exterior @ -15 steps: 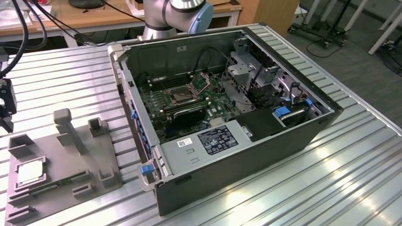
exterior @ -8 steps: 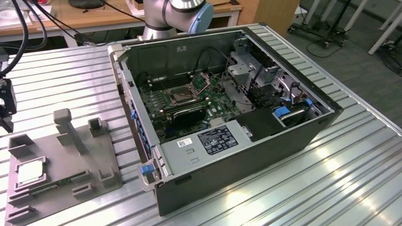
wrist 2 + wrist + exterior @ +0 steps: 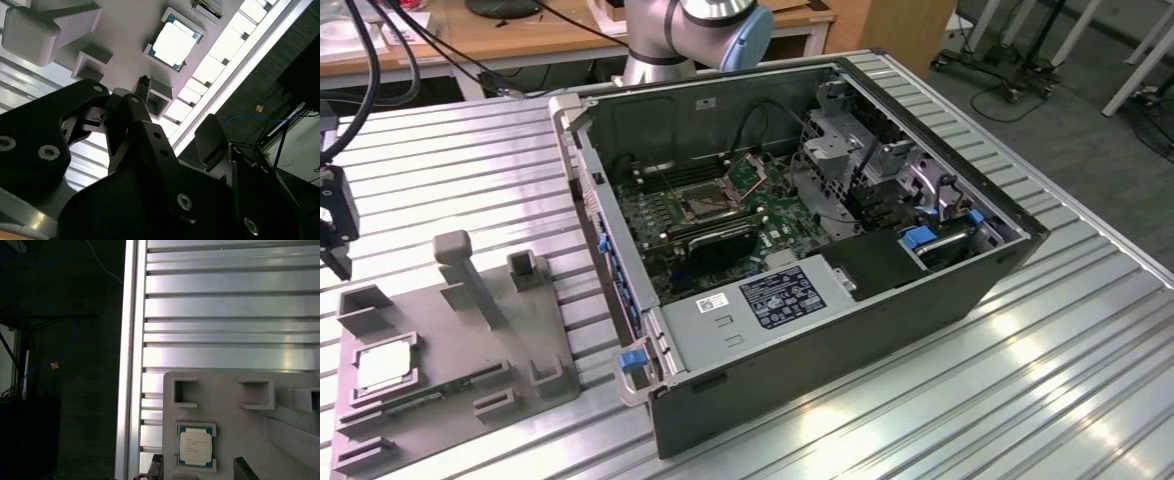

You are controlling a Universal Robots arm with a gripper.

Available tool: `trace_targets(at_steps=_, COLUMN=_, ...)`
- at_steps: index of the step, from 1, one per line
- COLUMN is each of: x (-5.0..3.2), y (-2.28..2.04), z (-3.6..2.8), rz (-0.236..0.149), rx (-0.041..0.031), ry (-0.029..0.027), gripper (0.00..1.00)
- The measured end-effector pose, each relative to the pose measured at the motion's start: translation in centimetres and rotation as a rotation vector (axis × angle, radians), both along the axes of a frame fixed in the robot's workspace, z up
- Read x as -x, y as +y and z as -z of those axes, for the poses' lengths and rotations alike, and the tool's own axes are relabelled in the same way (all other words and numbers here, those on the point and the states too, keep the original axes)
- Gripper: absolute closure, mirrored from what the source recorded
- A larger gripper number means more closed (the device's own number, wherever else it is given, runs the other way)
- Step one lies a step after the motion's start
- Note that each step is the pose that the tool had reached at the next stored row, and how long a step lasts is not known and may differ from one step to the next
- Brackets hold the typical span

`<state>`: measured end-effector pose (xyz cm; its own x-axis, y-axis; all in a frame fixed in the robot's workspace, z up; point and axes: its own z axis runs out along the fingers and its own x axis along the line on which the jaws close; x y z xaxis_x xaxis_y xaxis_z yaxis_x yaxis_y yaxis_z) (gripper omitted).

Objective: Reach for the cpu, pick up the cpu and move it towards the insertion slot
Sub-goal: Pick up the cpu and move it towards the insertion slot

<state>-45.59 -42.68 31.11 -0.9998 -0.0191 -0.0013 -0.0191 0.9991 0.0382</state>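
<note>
Your gripper (image 3: pixel 334 235), jaws part open and empty, hangs at the exterior view's left edge, with the cpu (image 3: pixel 384 368) lying flat in the grey tray (image 3: pixel 460 348) lower left, just below it in frame

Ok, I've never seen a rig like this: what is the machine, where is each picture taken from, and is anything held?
It is one robot arm with a two-fingered gripper. The exterior view looks down on a slatted metal table; both wrist views come from cameras riding on the arm. On the table stand an open computer case, with the insertion slot inside, and a grey fixture tray carrying the cpu. The gripper hangs open near the cpu, not touching it, holding nothing.
</note>
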Motion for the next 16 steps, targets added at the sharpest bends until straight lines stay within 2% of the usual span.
trace_targets(at_steps=1, x=0.00, y=0.00, z=0.00, rz=0.000, rx=0.0000, ry=0.0000, gripper=0.40)
trace_targets(at_steps=2, x=0.00, y=0.00, z=0.00, rz=0.000, rx=0.0000, ry=0.0000, gripper=0.34)
trace_targets(at_steps=12, x=0.00, y=0.00, z=0.03, rz=0.000, rx=-0.0001, ry=-0.0001, gripper=0.34)
trace_targets(at_steps=16, x=0.00, y=0.00, z=0.24, rz=0.000, rx=-0.0001, ry=-0.0001, gripper=0.34)
